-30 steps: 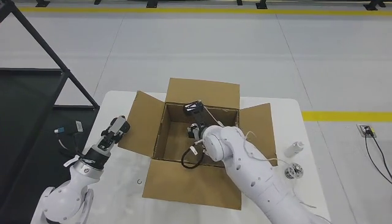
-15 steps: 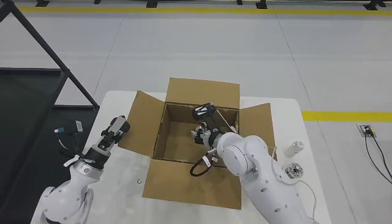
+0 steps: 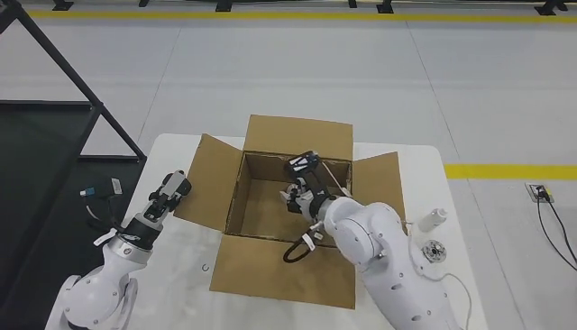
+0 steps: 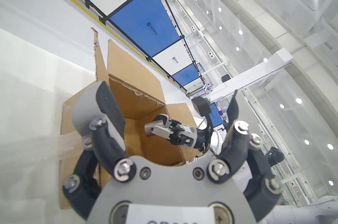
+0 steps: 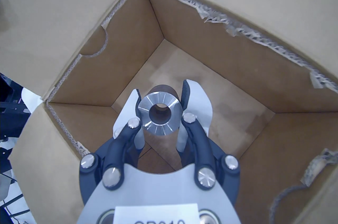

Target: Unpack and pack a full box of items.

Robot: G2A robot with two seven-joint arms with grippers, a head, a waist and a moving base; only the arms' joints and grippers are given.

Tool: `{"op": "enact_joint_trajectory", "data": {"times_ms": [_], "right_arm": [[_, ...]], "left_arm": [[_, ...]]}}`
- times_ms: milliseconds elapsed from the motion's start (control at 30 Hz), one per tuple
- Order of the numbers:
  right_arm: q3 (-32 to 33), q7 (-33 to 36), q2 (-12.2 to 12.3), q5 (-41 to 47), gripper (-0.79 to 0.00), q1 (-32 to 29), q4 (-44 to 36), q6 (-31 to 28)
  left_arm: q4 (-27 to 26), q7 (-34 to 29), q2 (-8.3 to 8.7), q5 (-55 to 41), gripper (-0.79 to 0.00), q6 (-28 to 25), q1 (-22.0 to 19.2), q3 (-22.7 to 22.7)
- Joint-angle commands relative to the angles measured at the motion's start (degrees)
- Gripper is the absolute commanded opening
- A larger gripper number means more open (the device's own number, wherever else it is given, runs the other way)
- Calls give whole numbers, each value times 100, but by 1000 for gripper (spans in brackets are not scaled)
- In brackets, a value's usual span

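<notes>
1. The white table fills the lower middle of the top view.
2. The box, brown cardboard, stands on the table at the centre of that frame. All four flaps are folded outward. The right wrist view shows torn corrugated edges along its rim.
3. The right arm, white, rises from the lower right of the top view. It crosses the box's near right corner and ends over the opening.
4. The left arm is in the lower left of the top view, over the table's left part.
5. The right hand is inside the box's opening, right of its middle and toward the far wall. Its fingers are narrowed onto a cylinder, one on each side.
6. The left hand is just beside the box's left flap. Its fingers are spread wide with nothing between them.
7. The cylinder is grey metal with a round bore. It is held above the box floor, and its bored end faces the wrist camera.
8. A small white bottle is near the table's right edge, just beyond the box's right flap.
9. A small round metal disc is on the table just below the bottle in the frame, beside the right arm.
</notes>
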Motion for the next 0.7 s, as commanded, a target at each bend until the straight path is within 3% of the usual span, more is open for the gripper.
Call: {"op": "enact_joint_trajectory", "data": {"times_ms": [0,400,667], "right_arm": [[266,30,66,-24,-785,-251,-421,-112],[2132,-312,433,-187,-785,-2493,-2949,-742],[3559,-1059,562,261,-785,-4115,-3895,-1203]], "left_arm": [[0,0,0,0,0,0,0,0],[0,0,0,0,0,0,0,0],[0,0,0,0,0,0,0,0]]}}
